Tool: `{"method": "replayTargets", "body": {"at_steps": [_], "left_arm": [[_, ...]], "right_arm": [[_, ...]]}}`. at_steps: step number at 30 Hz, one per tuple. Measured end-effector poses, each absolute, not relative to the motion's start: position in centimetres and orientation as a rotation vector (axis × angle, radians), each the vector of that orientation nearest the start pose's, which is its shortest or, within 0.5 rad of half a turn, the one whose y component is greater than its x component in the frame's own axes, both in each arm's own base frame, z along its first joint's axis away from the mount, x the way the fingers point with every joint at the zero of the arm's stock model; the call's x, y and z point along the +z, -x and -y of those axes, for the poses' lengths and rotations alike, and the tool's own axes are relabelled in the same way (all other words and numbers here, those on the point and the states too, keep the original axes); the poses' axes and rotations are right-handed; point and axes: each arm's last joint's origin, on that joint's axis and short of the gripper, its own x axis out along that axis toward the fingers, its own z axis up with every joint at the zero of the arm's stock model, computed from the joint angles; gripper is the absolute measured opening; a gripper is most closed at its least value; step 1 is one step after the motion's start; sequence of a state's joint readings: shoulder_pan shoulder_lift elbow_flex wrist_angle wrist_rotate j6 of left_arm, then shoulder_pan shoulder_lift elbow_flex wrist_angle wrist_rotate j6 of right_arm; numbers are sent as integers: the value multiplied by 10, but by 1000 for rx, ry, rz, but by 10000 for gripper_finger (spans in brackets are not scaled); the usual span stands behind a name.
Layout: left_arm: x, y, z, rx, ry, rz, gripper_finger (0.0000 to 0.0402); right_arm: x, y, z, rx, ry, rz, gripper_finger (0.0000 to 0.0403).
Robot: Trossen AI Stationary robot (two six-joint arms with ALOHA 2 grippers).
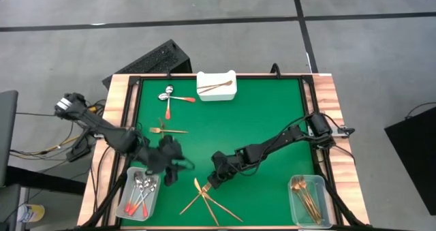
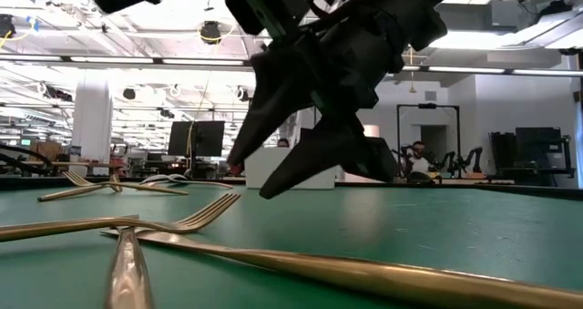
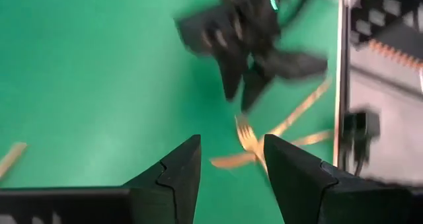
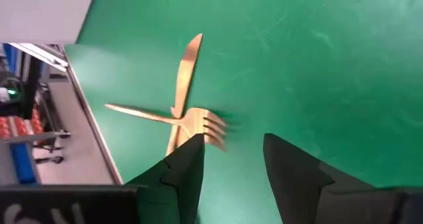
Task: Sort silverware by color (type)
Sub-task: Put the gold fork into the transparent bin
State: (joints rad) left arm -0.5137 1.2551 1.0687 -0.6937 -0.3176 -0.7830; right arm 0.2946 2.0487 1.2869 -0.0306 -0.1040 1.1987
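Here slim shiny gold forks [image 1: 208, 197] crossed, green mat [image 1: 259, 115].

Two black jointed arms, dark wedge-shaped claw fingers [image 4: 188, 164].

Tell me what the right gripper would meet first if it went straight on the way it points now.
Probably the gold fork: the open right gripper points at the crossed gold pieces just ahead. Depth is unclear.

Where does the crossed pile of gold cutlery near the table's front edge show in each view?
High: crossed gold cutlery, bottom centre.
Low: foreground.
Left wrist: beyond the left gripper.
Right wrist: centre left.
Shared landmark: the right gripper beside it.
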Motion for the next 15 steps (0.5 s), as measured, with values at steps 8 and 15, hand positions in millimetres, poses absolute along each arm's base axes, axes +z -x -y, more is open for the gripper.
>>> {"method": "replayTargets", "body": {"at_steps": [8,15], "left_arm": [[230,-227,144,124,442,-883,129],[177,-257,166,92,462,-931,109]], "right_arm": [[161,-415,-128,-220,-1078,-768,168],[213,-407,-122,-369,-957,-617,161]]}}
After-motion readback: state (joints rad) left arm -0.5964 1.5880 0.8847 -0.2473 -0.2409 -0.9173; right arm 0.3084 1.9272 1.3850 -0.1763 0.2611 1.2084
